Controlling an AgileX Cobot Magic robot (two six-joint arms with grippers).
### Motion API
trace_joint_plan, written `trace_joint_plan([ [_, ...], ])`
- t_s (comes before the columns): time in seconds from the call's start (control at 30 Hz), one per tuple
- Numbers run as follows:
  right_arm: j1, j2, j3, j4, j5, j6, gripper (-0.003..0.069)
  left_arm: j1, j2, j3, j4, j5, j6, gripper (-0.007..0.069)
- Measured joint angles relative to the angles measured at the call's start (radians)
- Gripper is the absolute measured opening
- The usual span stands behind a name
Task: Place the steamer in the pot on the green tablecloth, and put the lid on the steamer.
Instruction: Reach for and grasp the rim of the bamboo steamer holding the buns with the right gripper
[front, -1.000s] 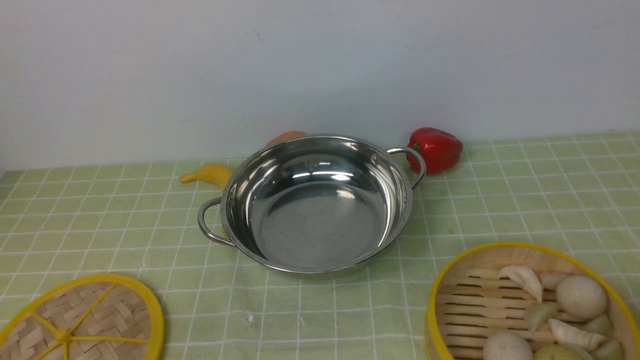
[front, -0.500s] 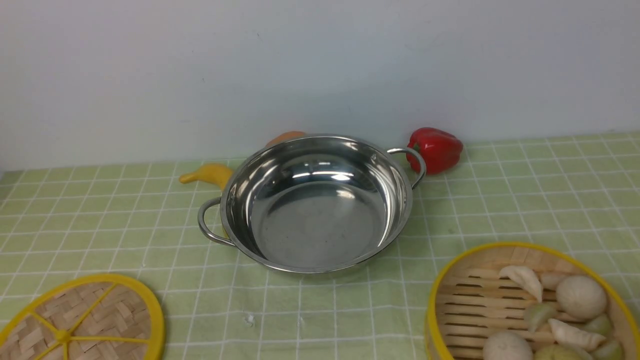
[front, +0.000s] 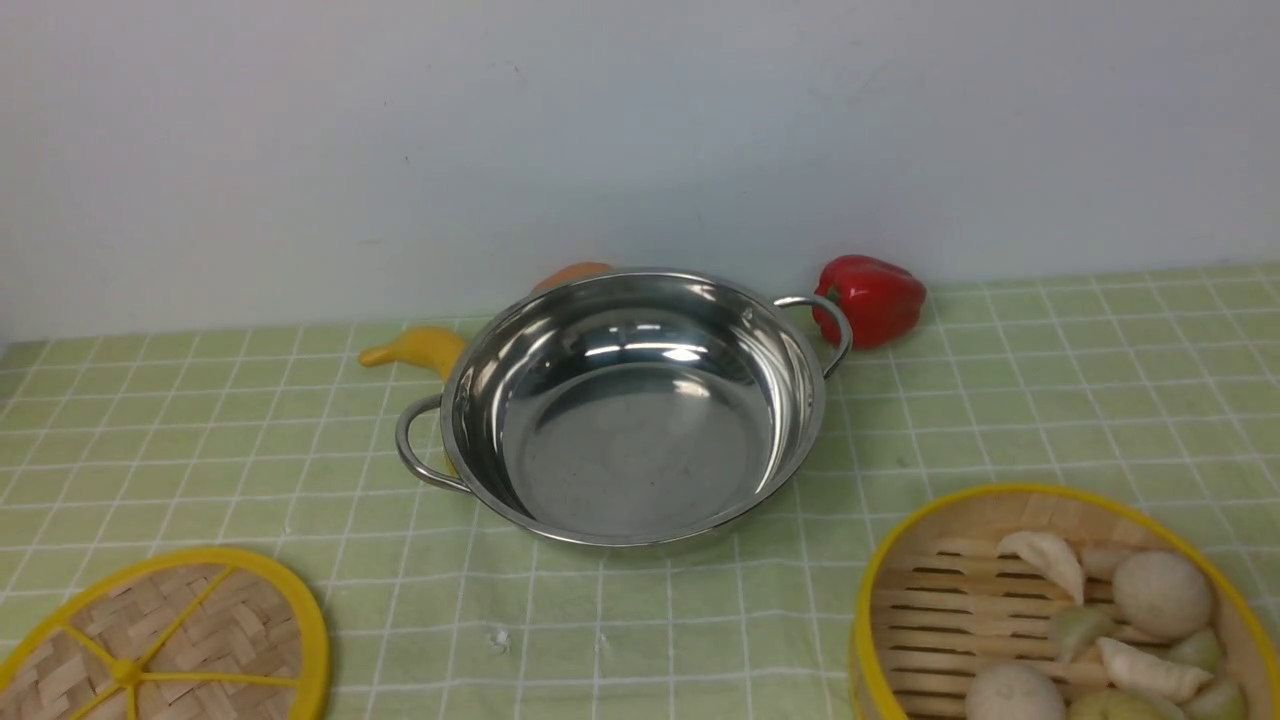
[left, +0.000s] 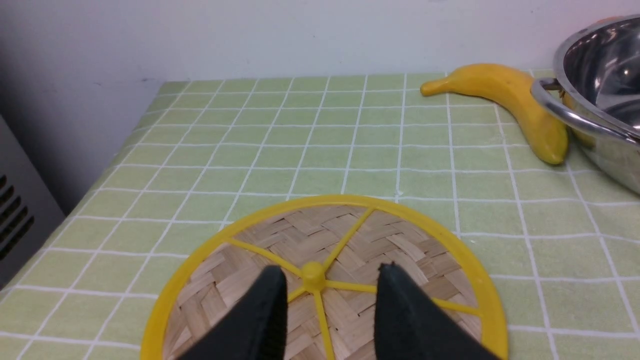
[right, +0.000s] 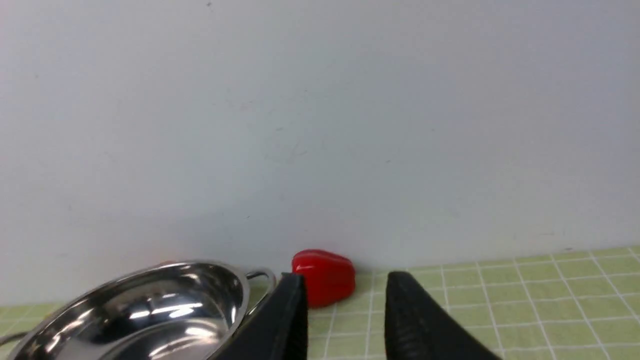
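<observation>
1. Stainless steel, the pot (front: 640, 440) stands empty in the middle of the green tablecloth (front: 1050, 400). It hides most of an orange object (front: 572, 275) behind its far rim and one end of a banana (front: 420, 348) near its left handle.
2. The steamer (front: 940, 620) sits near right, apart from the pot and cut off by the frame's edges, with pale buns (front: 1162, 595) on its slats.
3. The lid (front: 180, 630) lies flat near left, also cropped.
4. The left gripper (left: 332, 270), seen only from its wrist camera, hangs over the lid with its black fingers parted and the knob showing between them. It grips nothing; it does not touch the lid.
5. The right gripper (right: 345, 276) faces the wall, its fingers apart and empty. A red pepper (right: 324, 277) shows beyond the gap.
</observation>
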Motion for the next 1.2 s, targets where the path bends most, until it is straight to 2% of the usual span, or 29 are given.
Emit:
trace_joint_plan([
  [0.03,0.0,0.004,0.0,0.0,0.013,0.0,0.024,0.0,0.0,0.0,0.0,0.0,0.0,0.0243],
  [0.07,0.0,0.035,-0.082,0.0,0.109,0.01,0.024,0.0,0.0,0.0,0.0,0.0,0.0,0.0243],
  [0.13,0.0,0.07,-0.144,0.009,0.191,0.014,0.024,0.0,0.0,0.0,0.0,0.0,0.0,0.0243],
  [0.37,0.0,0.136,-0.209,0.144,0.218,0.006,0.024,0.0,0.0,0.0,0.0,0.0,0.0,0.0243],
  [0.43,0.0,0.173,-0.21,0.188,0.249,-0.04,0.024,0.0,0.0,0.0,0.0,0.0,0.0,0.0243],
  [0.57,0.0,0.265,-0.211,0.234,0.345,-0.18,0.024,0.0,0.0,0.0,0.0,0.0,0.0,0.0243],
  [0.63,0.0,0.387,-0.211,0.271,0.431,-0.375,0.024,0.0,0.0,0.0,0.0,0.0,0.0,0.0243],
  [0.7,0.0,0.492,-0.211,0.32,0.469,-0.52,0.024,0.0,0.0,0.0,0.0,0.0,0.0,0.0243],
  [0.73,0.0,0.503,-0.211,0.326,0.472,-0.533,0.024,0.0,0.0,0.0,0.0,0.0,0.0,0.0243],
  [0.83,0.012,0.698,-0.215,0.463,0.505,-0.74,0.024,0.0,0.0,0.0,0.0,0.0,0.0,0.0243],
  [0.9,0.052,0.801,-0.233,0.504,0.507,-0.808,0.024,0.0,0.0,0.0,0.0,0.001,0.0,0.0243],
  [0.93,0.057,0.801,-0.239,0.507,0.507,-0.813,0.024,0.0,0.0,0.0,0.0,0.001,0.0,0.0243],
  [1.03,0.173,0.964,-0.317,0.473,0.486,-0.829,0.024,0.0,0.0,0.0,0.0,0.001,0.0,0.0243],
  [1.13,0.28,1.101,-0.413,0.37,0.466,-0.735,0.024,0.0,0.0,0.0,0.0,0.001,0.0,0.0243],
  [1.17,0.28,1.101,-0.413,0.37,0.466,-0.726,0.024,0.0,0.0,0.0,0.0,0.001,0.0,0.0243],
  [1.2,0.347,1.187,-0.477,0.279,0.465,-0.634,0.024,0.0,0.0,0.0,0.0,0.001,0.0,0.0243],
])
